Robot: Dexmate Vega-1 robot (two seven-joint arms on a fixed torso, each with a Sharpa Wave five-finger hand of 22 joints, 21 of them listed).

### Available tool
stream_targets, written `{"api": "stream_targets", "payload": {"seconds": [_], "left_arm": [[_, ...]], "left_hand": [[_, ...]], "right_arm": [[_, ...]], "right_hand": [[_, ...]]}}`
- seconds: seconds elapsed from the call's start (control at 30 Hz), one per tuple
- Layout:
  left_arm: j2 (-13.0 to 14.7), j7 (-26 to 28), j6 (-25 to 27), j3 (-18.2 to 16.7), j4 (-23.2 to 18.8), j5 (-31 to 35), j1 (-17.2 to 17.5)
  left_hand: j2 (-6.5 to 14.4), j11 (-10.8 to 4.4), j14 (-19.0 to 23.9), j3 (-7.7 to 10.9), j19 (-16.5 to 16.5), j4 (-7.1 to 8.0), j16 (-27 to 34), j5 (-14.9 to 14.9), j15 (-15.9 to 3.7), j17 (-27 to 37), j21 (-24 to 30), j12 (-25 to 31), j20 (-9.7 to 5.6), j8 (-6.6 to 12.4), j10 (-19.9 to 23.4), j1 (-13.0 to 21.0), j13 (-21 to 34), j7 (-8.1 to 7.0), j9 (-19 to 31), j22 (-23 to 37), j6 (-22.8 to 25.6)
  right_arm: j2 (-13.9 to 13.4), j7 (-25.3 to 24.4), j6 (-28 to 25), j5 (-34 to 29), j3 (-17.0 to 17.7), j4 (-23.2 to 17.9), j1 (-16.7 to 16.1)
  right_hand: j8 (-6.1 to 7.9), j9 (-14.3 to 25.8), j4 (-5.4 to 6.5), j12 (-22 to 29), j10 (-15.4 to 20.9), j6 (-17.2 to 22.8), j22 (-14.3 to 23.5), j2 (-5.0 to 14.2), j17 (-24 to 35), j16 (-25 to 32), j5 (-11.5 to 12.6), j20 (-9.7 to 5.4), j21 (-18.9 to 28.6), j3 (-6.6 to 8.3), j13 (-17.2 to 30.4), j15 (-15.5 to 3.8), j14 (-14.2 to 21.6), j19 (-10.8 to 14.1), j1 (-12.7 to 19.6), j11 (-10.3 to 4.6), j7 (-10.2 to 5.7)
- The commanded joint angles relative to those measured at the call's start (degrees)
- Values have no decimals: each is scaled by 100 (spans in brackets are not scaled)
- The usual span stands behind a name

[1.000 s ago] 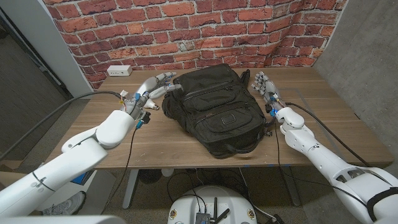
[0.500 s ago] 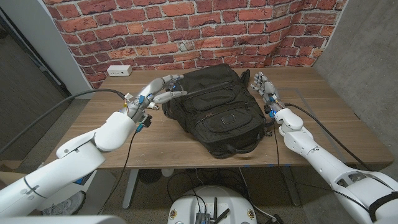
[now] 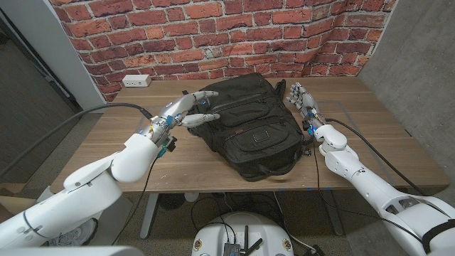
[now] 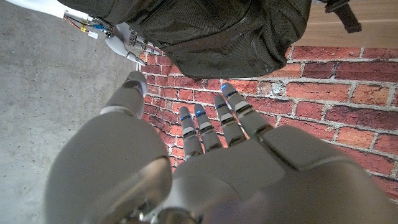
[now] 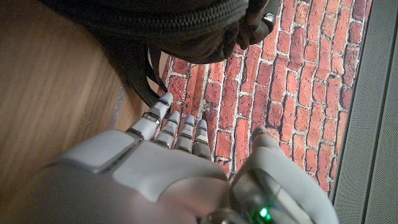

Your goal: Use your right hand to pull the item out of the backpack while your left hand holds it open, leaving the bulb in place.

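Backpack [image 3: 250,128] lies closed on the table [image 3: 178,160], middle; my left hand [image 3: 186,110] hovers open-fingered over its far left corner to open it; my right hand [image 3: 301,97] waits beside its right edge, fingers apart, empty.

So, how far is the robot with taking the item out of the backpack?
It is at the very start. Done: nothing; the backpack lies on the table and looks closed. In hand: the left hand reaches over the bag's upper left edge, fingers spread, gripping nothing clearly. Left: opening the bag and holding it, then the right hand, open beside the bag, must pull the item out.
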Motion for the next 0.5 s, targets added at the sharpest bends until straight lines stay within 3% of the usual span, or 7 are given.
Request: {"api": "stream_targets", "payload": {"seconds": [0.03,0.5], "left_arm": [[-78,-132,-38,268,-122,755,13],[50,-355,11,188,-378,1521,285]], "left_hand": [[-50,-68,122,-56,113,16,2,24,-898,1,14,-9,-793,31,149,212,7,-15,26,12,184],[-141,-141,122,-138,93,30,-35,19,-953,1,-25,-75,-884,-14,123,443,6,-60,27,13,180]], "right_arm": [[70,98,68,31,-17,156,78],[169,281,169,82,-44,369,155]], "right_hand": [[2,21,-25,25,45,50,9,49,14,41,10,-29,27,15,7,-22,29,48,-16,-8,-31],[-3,21,-35,20,44,42,9,58,2,47,9,-21,23,15,7,-13,28,44,-36,-3,-28]]}}
